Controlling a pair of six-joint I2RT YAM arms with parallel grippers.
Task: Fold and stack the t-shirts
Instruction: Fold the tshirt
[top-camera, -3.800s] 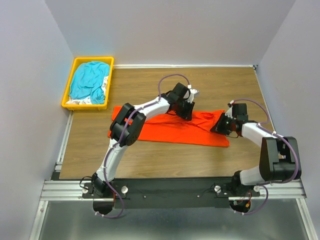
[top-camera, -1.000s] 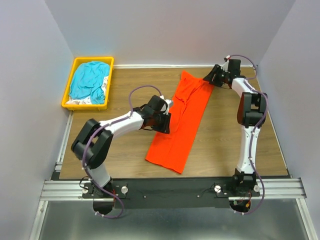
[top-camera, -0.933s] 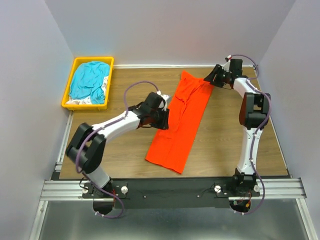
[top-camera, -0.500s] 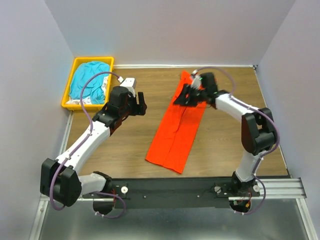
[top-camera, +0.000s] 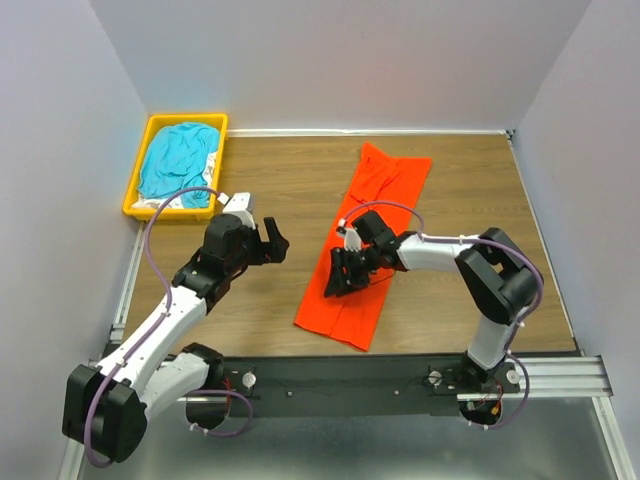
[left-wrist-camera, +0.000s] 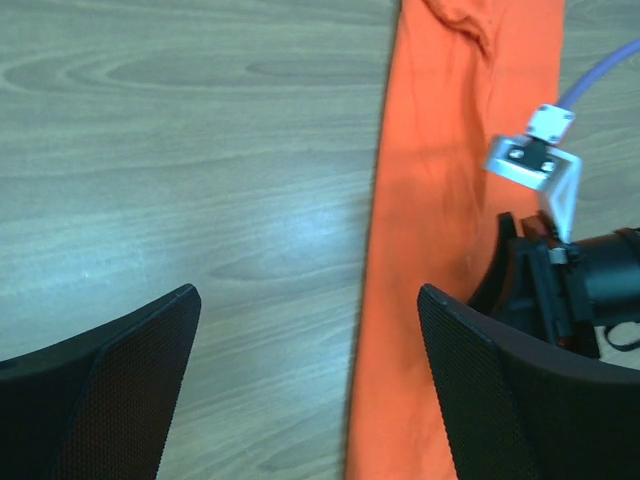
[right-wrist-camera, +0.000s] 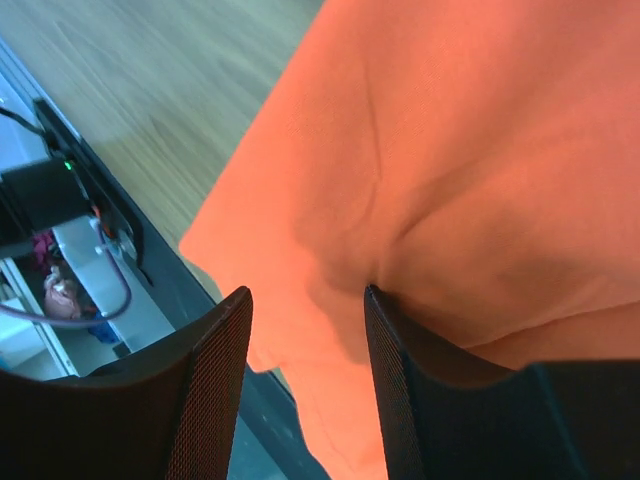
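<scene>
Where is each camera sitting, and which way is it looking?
Top camera: high behind the arms, looking down on the table, orange shirt and yellow bin; left arm and right arm show whole.
Left wrist camera: on the left arm, looking down at bare wood and the shirt's edge; its two black fingers show, spread wide.
Right wrist camera: on the right arm, close over the shirt; its two fingers frame it.
Shared: all three see the orange shirt.
</scene>
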